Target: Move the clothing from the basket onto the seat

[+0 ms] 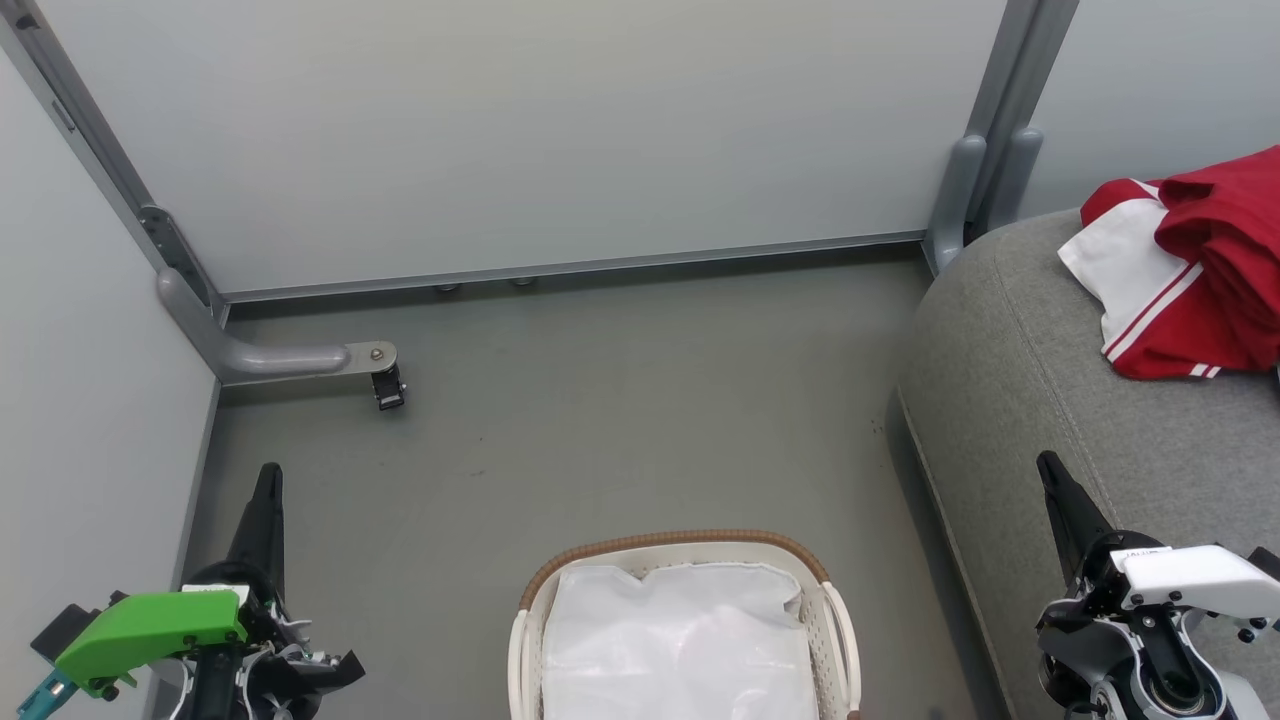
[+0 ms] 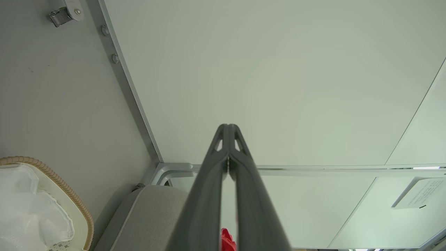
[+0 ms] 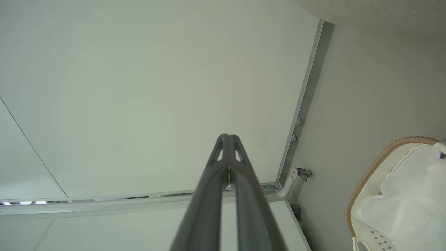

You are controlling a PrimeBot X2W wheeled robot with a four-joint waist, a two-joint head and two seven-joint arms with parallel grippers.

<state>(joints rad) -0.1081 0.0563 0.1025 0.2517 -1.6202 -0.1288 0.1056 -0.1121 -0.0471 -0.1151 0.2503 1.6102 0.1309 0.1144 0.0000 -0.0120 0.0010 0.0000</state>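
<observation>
1. Your left gripper and right gripper: both closed, empty.
2. Basket, on the floor: white liner inside, no red cloth.
3. Clothing: heaped on the seat; you appear finished.

Head view looks down; both wrist views, probably rolled sideways, share basket.

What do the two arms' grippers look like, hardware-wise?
Left gripper: two long dark tapered fingers, bright green plastic cover at the wrist, teal part at its outer end. Right gripper: same dark fingers, white cover over grey and black mechanics. Wrist views show a triangular cutout near each fingertip.
</observation>
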